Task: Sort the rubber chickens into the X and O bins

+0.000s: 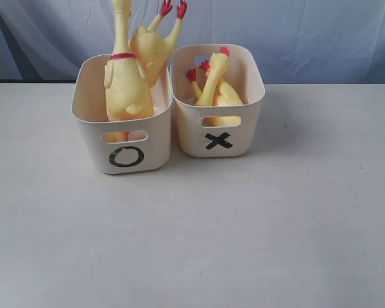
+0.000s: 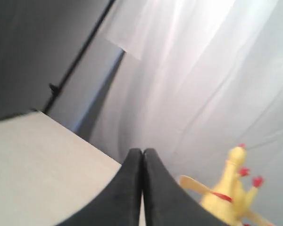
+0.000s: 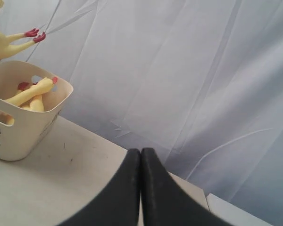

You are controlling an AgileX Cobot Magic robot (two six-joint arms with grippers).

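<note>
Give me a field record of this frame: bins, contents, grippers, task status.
O bin: left in the exterior view
O bin contents: two large rubber chickens, one with a red neck band, one feet up
X bin: right beside it
X bin contents: smaller rubber chickens, seemingly two
left gripper: shut, empty
right gripper: shut, empty
status: every visible chicken is in a bin

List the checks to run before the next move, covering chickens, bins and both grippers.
1. Table free of loose chickens: ok, none visible.
2. O bin upright: ok; two large rubber chickens stand in it and rise well above the rim.
3. X bin upright: ok; smaller rubber chickens lie inside.
4. Number of chickens in the X bin: cannot tell, they overlap.
5. Left gripper empty: ok, shut on nothing.
6. Right gripper empty: ok, shut on nothing, clear of the bins.
</note>
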